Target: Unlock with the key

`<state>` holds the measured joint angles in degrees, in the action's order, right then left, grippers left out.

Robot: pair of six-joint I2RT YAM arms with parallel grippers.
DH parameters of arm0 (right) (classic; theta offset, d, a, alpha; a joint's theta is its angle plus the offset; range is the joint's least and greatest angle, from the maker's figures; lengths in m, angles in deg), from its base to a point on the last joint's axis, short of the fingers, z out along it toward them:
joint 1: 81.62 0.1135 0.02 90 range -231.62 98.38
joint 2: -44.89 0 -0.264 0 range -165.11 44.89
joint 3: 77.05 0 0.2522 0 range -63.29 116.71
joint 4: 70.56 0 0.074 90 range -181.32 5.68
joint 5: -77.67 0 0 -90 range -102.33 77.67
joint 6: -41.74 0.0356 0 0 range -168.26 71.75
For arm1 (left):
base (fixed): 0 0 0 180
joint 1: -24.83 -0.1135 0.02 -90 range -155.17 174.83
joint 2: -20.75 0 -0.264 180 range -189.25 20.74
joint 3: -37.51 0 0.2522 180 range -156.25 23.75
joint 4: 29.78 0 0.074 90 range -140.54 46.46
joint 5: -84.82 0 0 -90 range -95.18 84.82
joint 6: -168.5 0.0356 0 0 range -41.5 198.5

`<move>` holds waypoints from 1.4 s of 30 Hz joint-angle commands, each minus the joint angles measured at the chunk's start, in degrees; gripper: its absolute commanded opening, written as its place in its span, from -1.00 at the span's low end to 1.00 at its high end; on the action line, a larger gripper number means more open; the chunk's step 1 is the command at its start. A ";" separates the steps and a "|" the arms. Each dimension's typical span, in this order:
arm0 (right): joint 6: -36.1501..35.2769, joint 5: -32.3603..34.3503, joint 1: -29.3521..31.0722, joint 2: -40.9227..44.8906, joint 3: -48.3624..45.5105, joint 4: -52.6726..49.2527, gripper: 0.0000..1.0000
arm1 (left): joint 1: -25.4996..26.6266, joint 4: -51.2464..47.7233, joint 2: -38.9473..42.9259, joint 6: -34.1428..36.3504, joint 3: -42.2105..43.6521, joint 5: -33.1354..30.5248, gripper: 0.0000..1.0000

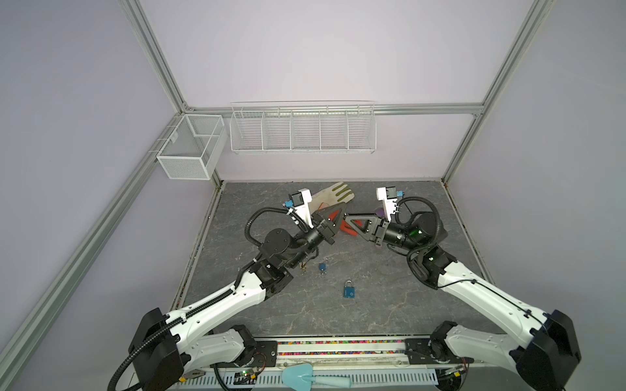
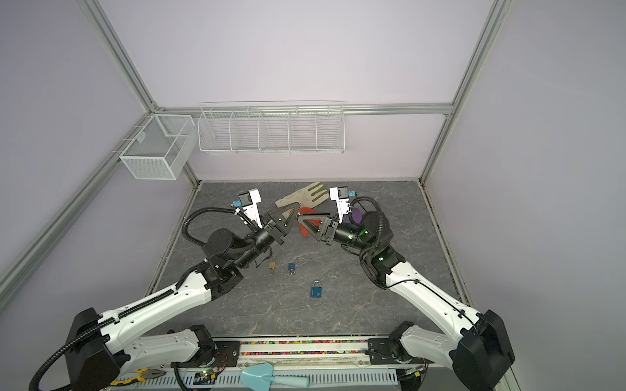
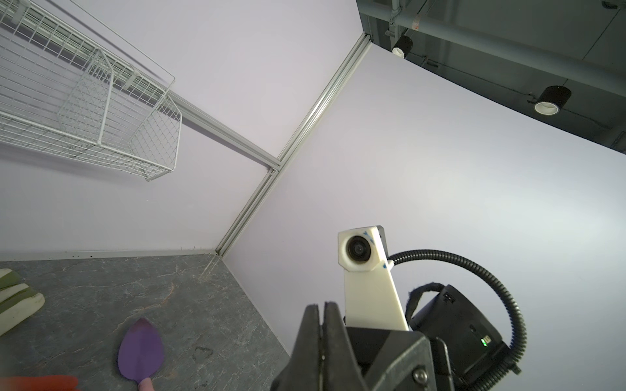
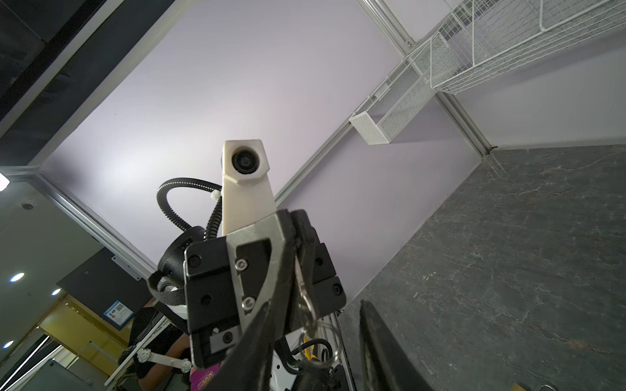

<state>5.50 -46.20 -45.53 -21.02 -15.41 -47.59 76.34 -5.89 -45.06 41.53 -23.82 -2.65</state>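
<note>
White wire forms both containers hung on the frame rails: a fine-mesh box (image 1: 189, 152) divided in two and a long rack (image 1: 303, 132) of five slanted bins. Through their grids only the lilac wall shows. On the grey, veined, stone-look tabletop (image 1: 389, 304) lie a large blue padlock (image 1: 348, 289), a small blue padlock (image 1: 322, 267) and a brass padlock (image 2: 272, 265), all below the raised grippers. The left gripper (image 4: 294, 216) pinches a thin silver key (image 4: 300, 277), whose round wire ring (image 4: 321, 345) dangles beneath. The right gripper (image 4: 315, 304) has its black fingers spread to either side of that key.
</note>
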 commanded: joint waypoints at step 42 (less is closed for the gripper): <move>-4.01 -3.29 0.85 -1.94 1.84 3.63 -0.77 | 0.79 1.04 1.14 0.03 -0.64 0.29 -1.00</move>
<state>1.90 -48.25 -44.87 -22.53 -14.84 -46.13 76.97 -5.87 -44.84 41.25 -23.82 -3.02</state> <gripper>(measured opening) 0.124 0.047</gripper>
